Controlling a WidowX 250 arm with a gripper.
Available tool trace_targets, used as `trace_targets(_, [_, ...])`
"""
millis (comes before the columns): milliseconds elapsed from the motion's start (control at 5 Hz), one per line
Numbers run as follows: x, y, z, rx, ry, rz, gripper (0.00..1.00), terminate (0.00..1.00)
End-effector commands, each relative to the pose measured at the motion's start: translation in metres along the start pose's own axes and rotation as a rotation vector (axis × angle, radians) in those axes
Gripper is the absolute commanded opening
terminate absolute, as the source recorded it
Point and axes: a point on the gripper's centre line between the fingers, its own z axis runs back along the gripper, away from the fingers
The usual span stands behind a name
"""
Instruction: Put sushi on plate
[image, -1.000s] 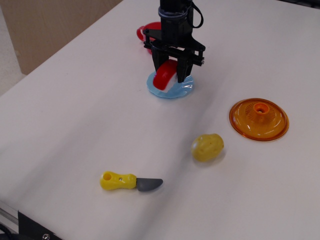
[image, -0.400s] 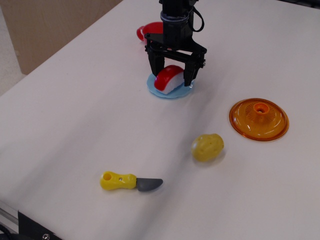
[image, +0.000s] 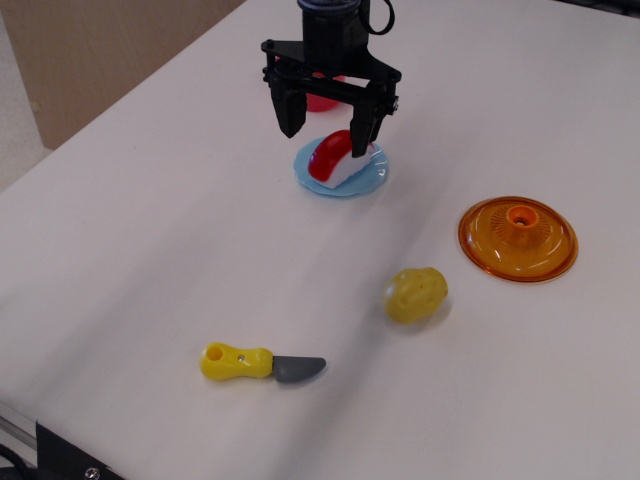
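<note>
The sushi, a glossy red top on a white base, lies on the light blue scalloped plate at the back middle of the white table. My black gripper hangs open just above it, jaws spread wide, one finger to the left of the sushi and the other overlapping its right end in the image. The gripper holds nothing.
A red object sits behind the gripper, mostly hidden. An orange transparent disc with a centre knob lies at the right. A yellow lemon-like toy sits in the middle. A yellow-handled toy knife lies near the front.
The gripper has opened, let go of the sushi onto the plate, and risen, shifting slightly left. The sushi now rests flat on the plate.
</note>
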Motion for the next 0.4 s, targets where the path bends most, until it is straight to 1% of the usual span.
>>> trace_targets(0, [0.0022, 0.0004, 0.0245, 0.003, -0.07, -0.004, 1.0, 0.0])
trace_targets(200, [0.0022, 0.0004, 0.0245, 0.003, -0.07, -0.004, 1.0, 1.0])
